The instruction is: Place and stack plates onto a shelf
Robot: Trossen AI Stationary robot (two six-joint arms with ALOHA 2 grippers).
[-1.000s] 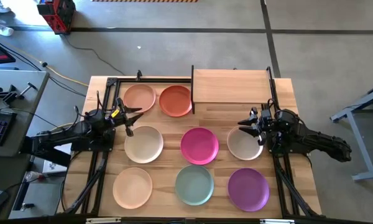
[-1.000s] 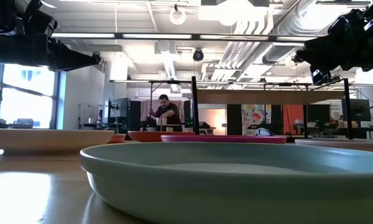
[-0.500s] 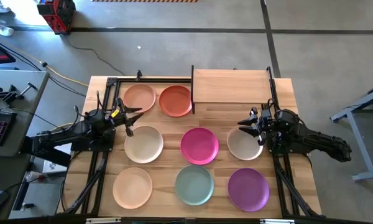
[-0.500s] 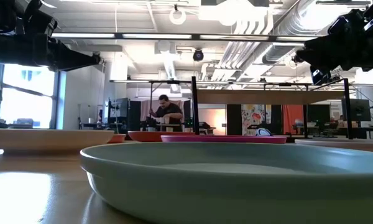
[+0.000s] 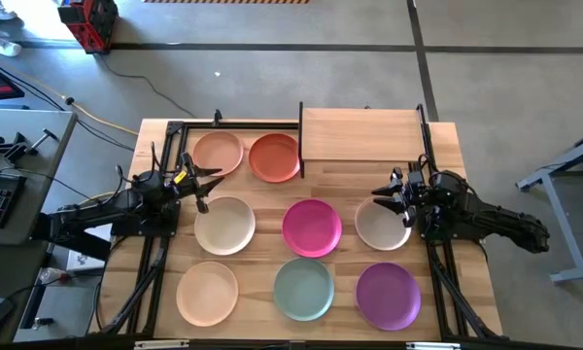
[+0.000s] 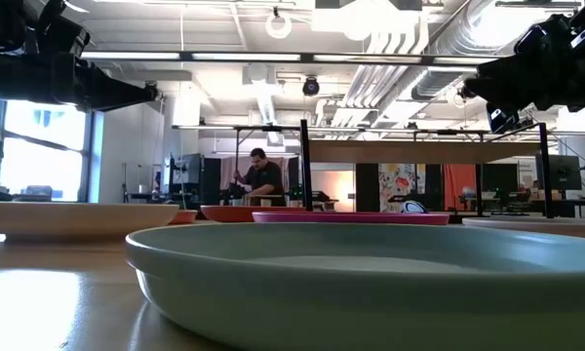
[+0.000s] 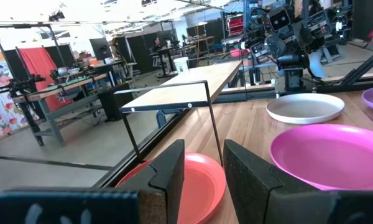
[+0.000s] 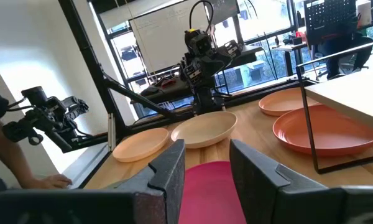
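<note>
Eight plates lie flat on the slatted tabletop, none stacked. Far row: peach (image 5: 219, 153) and orange-red (image 5: 275, 157). Middle row: cream (image 5: 224, 225), magenta (image 5: 312, 227) and off-white (image 5: 383, 224). Near row: peach (image 5: 207, 293), pale green (image 5: 304, 289) and purple (image 5: 388, 296). The shelf (image 5: 361, 134), a pale board on thin black posts, stands at the far right with nothing on it. My left gripper (image 5: 207, 189) hovers open above the gap between the far peach and cream plates. My right gripper (image 5: 390, 202) hovers open over the off-white plate's far edge. Both are clear of the plates.
A black frame rail (image 5: 189, 124) runs along the far left edge, and the shelf's posts (image 5: 301, 141) stand right beside the orange-red plate. Bare wood lies between shelf and middle row (image 5: 350, 180). A person (image 6: 261, 180) is far off in the room behind.
</note>
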